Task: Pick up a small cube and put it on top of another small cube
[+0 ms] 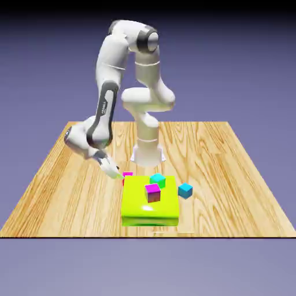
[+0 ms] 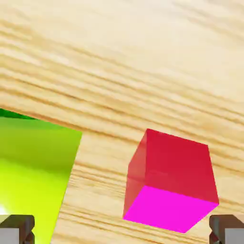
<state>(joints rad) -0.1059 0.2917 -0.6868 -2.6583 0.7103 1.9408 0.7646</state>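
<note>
Exterior view gives me the white arm bent low over the wooden bench [image 1: 69, 185], its gripper [image 1: 113, 170] angled down just beside the far left corner of the lime-green slab [image 1: 144, 208]. The small pink cube [image 1: 128, 174] sits on the bench right at that corner, touching or nearly touching the slab edge; I cannot tell which from here. On the slab I see a violet-topped cube [image 1: 153, 192] near the middle and a cyan cube [image 1: 158, 180] toward the far edge, while a second cyan cube [image 1: 185, 190] rests on the bench off the slab, on the exterior view's right. From the hand view, the pink cube [image 2: 169, 188] sits between my two grey fingertips [image 2: 16, 228], close to the right one, with a wide gap to the left one, so the jaws stand wide and grip nothing. The slab [image 2: 33, 167] shows at the lower left, apart from the cube by a strip of wood.
</note>
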